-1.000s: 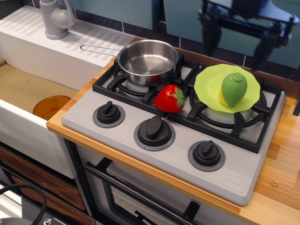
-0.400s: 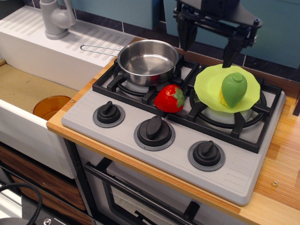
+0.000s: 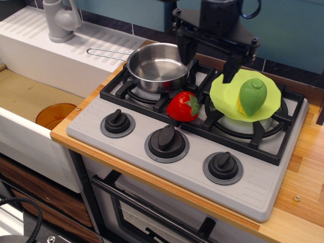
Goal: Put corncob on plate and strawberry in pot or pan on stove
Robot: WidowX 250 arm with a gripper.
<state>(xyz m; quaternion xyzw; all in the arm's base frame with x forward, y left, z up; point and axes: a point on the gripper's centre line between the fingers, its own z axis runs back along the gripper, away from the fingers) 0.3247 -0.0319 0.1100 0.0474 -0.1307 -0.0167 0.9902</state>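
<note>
The corncob [image 3: 251,96] lies on the lime-green plate [image 3: 225,93], which rests on the right burner of the grey stove [image 3: 126,144]. The red strawberry [image 3: 183,106] sits on the grate between the two burners, just in front of the empty steel pot [image 3: 159,67] on the left burner. My gripper [image 3: 206,62] hangs open and empty above the back of the stove, between pot and plate and behind the strawberry. One finger [image 3: 184,48] is over the pot's right rim, the other [image 3: 231,68] at the plate's back edge.
Three black knobs [image 3: 166,137] line the stove front. A white sink unit with a grey faucet [image 3: 61,19] stands at the left, with an orange drain disc [image 3: 55,114] in the basin. Wooden counter [image 3: 304,172] lies to the right.
My gripper has moved left and down, from above the back right corner to low over the gap between pot and plate. The toys have not moved.
</note>
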